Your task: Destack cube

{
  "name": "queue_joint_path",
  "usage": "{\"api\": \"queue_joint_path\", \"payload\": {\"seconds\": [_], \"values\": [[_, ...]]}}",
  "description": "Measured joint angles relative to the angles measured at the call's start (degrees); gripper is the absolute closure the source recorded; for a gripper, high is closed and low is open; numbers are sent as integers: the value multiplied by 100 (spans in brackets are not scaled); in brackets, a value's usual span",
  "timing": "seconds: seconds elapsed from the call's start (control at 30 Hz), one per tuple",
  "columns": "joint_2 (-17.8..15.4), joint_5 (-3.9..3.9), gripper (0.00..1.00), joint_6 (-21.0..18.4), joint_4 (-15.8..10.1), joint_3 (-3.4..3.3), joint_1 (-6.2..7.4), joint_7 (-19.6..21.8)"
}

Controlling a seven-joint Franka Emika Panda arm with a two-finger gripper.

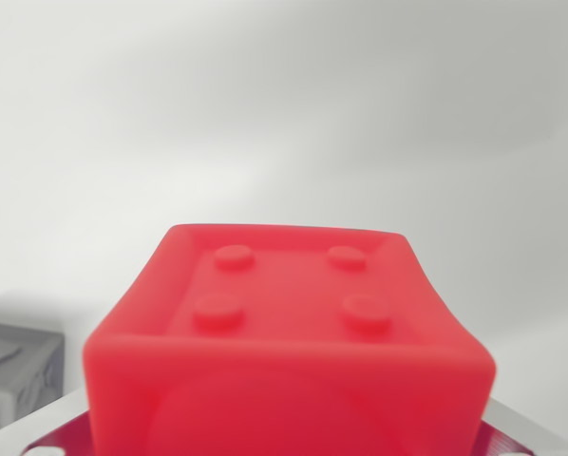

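Note:
A red cube (pixel 289 332) fills the lower middle of the wrist view, very close to the camera. Its recessed face with several round studs points up and away. Silver and red parts of my gripper (pixel 284 432) show at the bottom corners, flanking the cube on both sides. The cube sits between them, and the gripper looks shut on it. A grey cube (pixel 13 375) with moulded marks stands on the white surface at the wrist view's lower left, apart from the red one. The fingertips themselves are hidden behind the red cube.
A plain white surface (pixel 284 114) stretches across the rest of the view, with soft shadows on it. Nothing else stands on it in this frame.

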Motion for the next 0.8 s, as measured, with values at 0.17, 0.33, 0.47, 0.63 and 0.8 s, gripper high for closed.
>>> {"api": "queue_joint_path", "payload": {"seconds": [0.17,0.33,0.47,0.63,0.8], "values": [[39,0,100,8,30,-1,-59,-96],[96,0,100,17,75,-2,-129,-202],[140,0,100,23,110,-5,-186,-295],[200,0,100,29,168,-8,-264,-415],[258,0,100,39,211,-11,-327,-518]]}}
